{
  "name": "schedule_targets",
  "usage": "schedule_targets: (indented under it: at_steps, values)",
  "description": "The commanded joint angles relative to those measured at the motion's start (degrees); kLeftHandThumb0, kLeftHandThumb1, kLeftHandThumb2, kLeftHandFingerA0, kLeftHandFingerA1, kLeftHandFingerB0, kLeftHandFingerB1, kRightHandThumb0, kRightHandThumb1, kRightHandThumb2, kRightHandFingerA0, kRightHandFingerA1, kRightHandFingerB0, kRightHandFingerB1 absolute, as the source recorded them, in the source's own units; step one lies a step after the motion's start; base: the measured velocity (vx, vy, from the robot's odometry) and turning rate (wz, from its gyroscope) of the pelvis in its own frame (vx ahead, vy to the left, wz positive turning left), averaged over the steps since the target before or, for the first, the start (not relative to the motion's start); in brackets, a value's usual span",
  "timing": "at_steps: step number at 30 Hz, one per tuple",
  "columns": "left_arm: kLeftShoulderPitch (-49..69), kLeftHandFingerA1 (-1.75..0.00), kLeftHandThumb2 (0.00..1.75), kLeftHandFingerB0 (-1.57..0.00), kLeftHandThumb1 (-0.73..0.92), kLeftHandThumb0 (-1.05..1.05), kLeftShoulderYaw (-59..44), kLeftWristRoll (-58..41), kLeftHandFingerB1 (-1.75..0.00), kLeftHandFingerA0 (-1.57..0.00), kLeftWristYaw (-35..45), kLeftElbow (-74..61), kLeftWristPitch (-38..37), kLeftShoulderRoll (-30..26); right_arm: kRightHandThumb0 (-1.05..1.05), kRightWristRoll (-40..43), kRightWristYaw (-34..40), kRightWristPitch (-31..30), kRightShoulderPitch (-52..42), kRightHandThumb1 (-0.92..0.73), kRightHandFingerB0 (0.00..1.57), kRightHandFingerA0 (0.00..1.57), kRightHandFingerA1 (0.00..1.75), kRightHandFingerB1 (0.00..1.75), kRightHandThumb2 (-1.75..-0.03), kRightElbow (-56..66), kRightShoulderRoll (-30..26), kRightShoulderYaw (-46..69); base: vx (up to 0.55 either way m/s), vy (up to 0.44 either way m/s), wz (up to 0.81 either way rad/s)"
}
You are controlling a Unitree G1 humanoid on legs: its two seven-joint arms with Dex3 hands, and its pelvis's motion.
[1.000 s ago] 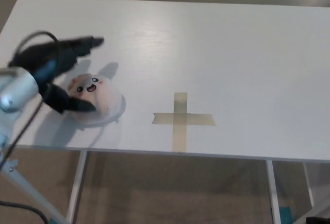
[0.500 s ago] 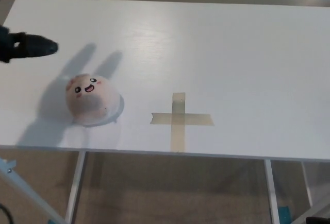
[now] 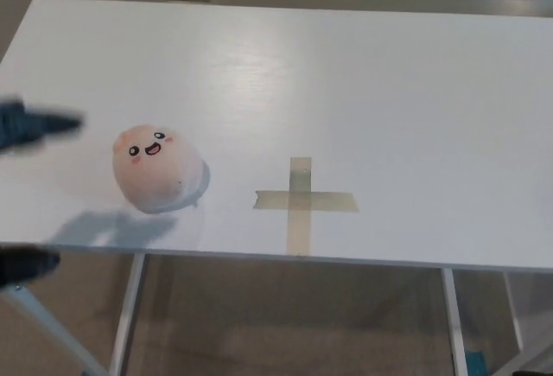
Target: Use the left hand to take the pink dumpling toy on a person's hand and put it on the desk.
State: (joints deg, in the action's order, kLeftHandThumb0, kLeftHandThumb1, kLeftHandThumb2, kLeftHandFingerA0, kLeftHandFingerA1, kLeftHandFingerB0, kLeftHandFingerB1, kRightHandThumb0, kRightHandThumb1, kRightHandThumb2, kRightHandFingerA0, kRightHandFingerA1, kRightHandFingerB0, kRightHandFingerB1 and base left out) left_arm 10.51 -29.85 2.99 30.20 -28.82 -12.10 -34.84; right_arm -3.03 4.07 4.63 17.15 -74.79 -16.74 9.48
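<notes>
The pink dumpling toy point(image 3: 154, 168), round with a smiling face, sits by itself on the white desk point(image 3: 363, 82) near the front left edge. My left hand point(image 3: 26, 130) is at the picture's far left edge, blurred and well clear of the toy. One dark finger points right at the toy's height, and another dark part shows lower down, below the desk edge. The hand is open and holds nothing. No person's hand shows. My right hand is out of the picture.
A cross of beige tape point(image 3: 302, 200) is stuck on the desk right of the toy, near the front edge. Metal desk legs point(image 3: 130, 307) show below, over a tan floor.
My left hand has let go of the toy and drawn back to the left and up, nearly out of the picture. The toy stays where it was set.
</notes>
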Motion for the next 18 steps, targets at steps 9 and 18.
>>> schedule_targets:
  at_steps: [9, 18]
  values:
    - [32.4, -0.58, 0.59, -0.71, 0.64, -0.58, 2.8, -4.7, -0.49, -0.82, 10.7, 18.0, -12.0, 4.9, -0.27, -1.6, 0.1, 0.8, -7.4, -0.73, 0.52, 0.59, 0.44, 0.41, -0.62, -1.3, 1.3, -1.9, 0.0, 0.0, 0.0]
    - [19.6, -0.52, 0.63, -0.66, 0.75, -0.68, 17.9, 14.7, -0.45, -0.8, 1.0, 40.2, -4.8, 0.3, -0.28, -1.6, 0.8, 1.1, -9.8, -0.73, 0.54, 0.6, 0.44, 0.42, -0.62, -1.5, 1.8, -2.6, 0.0, 0.0, 0.0]
